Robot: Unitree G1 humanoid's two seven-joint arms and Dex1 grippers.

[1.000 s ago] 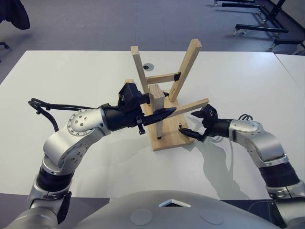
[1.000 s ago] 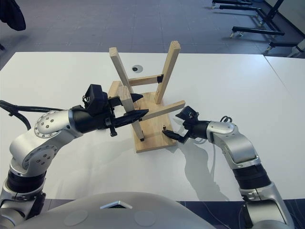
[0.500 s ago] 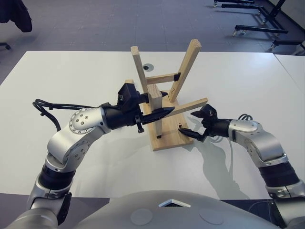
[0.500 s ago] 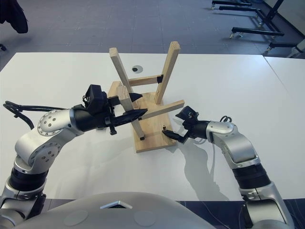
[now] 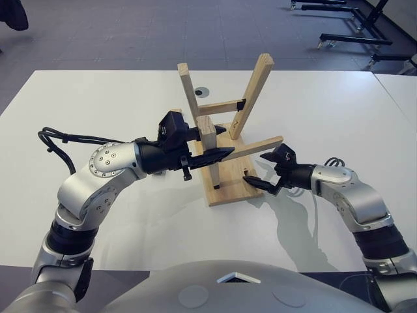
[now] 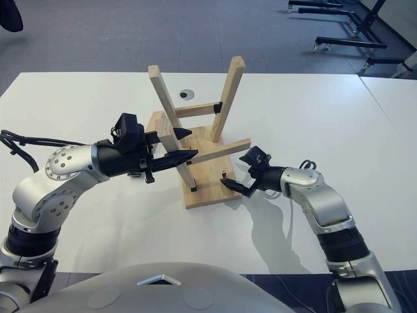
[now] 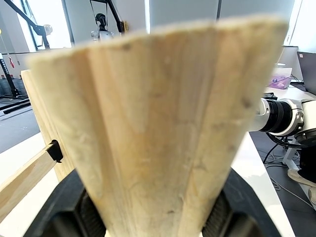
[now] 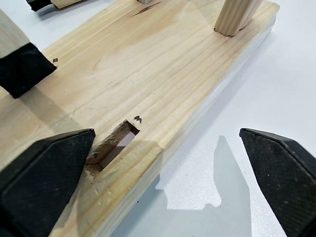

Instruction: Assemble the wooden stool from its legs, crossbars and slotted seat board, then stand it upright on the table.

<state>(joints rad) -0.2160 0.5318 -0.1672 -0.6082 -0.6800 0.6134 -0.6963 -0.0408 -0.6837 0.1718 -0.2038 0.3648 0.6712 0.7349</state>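
The stool stands upside down, its slotted seat board (image 5: 229, 188) flat on the white table (image 5: 104, 98). Two legs (image 5: 190, 88) (image 5: 254, 91) rise at the back, joined by a crossbar (image 5: 221, 106). My left gripper (image 5: 218, 141) is shut on the near leg (image 5: 210, 156), which stands in the board; this leg (image 7: 158, 123) looms close in the left wrist view. A second crossbar (image 5: 257, 145) runs from there toward the right. My right gripper (image 5: 257, 171) is open astride the board's near right corner, its fingers (image 8: 44, 168) flanking an empty slot (image 8: 116, 143).
A round grommet hole (image 5: 201, 92) lies in the table behind the stool. A black cable (image 5: 58, 140) loops off my left arm, and a thin cable (image 5: 332, 162) lies by the right forearm. Another table (image 5: 404, 85) adjoins at the right.
My left elbow has swung outward and its cable has shifted, while the gripper keeps its hold on the near leg. The right gripper and the stool stay put.
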